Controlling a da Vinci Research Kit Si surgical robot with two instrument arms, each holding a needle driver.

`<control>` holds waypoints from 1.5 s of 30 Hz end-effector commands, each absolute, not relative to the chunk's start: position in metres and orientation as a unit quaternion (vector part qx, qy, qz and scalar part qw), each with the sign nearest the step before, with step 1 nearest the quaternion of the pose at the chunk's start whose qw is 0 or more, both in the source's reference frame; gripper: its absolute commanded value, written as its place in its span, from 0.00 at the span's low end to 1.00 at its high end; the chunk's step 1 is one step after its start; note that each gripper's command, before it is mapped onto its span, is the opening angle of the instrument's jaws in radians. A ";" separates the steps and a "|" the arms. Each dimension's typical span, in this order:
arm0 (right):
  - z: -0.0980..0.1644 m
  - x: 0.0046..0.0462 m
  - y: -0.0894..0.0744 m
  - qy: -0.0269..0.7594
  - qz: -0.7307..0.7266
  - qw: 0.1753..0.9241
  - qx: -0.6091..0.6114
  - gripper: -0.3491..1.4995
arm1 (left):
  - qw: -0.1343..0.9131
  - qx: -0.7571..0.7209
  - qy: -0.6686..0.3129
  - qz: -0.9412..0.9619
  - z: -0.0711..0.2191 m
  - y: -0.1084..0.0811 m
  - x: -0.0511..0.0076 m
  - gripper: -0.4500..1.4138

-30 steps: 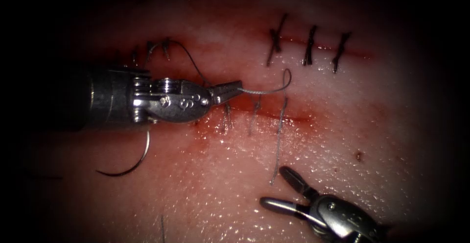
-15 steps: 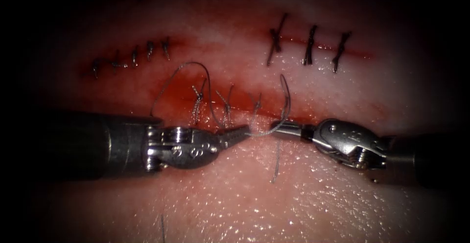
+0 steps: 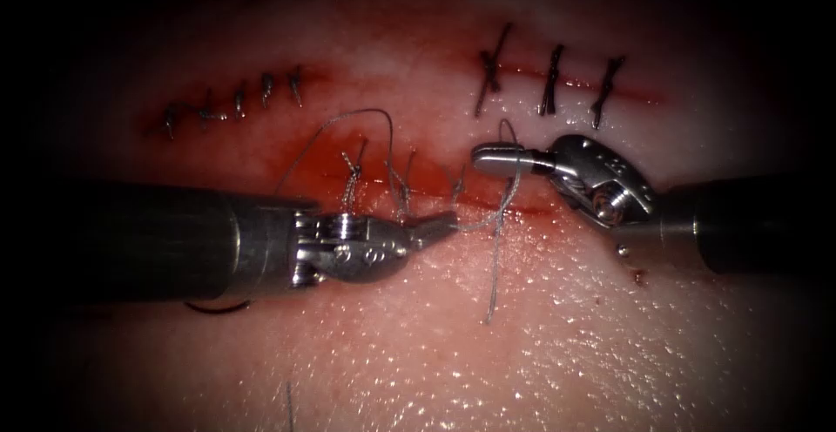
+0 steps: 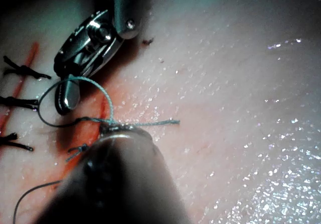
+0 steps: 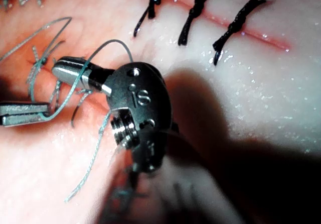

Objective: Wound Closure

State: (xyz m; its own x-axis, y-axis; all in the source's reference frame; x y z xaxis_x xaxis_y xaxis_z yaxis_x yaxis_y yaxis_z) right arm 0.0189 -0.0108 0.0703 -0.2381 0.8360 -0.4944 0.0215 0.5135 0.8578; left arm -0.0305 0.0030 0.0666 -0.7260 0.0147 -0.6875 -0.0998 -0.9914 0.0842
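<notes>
Left tool (image 3: 440, 226): it is seen lying across the tissue (image 3: 610, 345) from the left; its jaws are closed to a narrow point on the thread (image 3: 475, 223), just beside the middle cut. In the left wrist view the thread (image 4: 145, 123) is seen running out from under this tool's tip.

Right tool (image 3: 492, 158): it is seen entering from the right, above and to the right of the left tool's tip; its jaws are pressed together with thread draped over them. Whether thread is pinched between them cannot be told. In the right wrist view a loop of thread (image 5: 75, 83) is seen wound around the closed tip (image 5: 67, 68), and the left tool's jaws (image 5: 25, 113) are seen just beside it, clamped on the same strand.

Thread: from the left tool's tip one strand is carried right to the loop at the right tool; a free tail (image 3: 495, 284) is laid downward over the tissue below both tips; another arc (image 3: 357, 118) is raised above the left tool.

Needle (image 3: 213, 308): a dark curved piece is seen below the left tool's shaft, lying on the tissue, held by neither tool.

Cut (image 3: 514, 210): it is marked by red fluid between the two tips, with earlier stitches (image 3: 549, 79) above the right tool.
</notes>
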 end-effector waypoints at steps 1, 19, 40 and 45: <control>0.071 0.0198 -0.011 0.689 0.380 0.528 0.320 0.00 | 0.031 -0.369 0.056 0.927 0.067 0.002 -0.0310 0.00; 0.067 0.0234 -0.014 0.578 -0.032 0.742 0.338 0.25 | 0.025 -0.360 0.034 0.932 0.071 0.005 -0.0311 0.00; 0.066 0.0250 -0.016 0.445 -0.211 0.817 0.301 0.59 | 0.034 -0.362 0.028 0.931 0.071 0.005 -0.0305 0.00; 0.066 0.0252 -0.016 0.432 -0.225 0.819 0.305 0.56 | 0.034 -0.361 0.027 0.931 0.071 0.005 -0.0304 0.00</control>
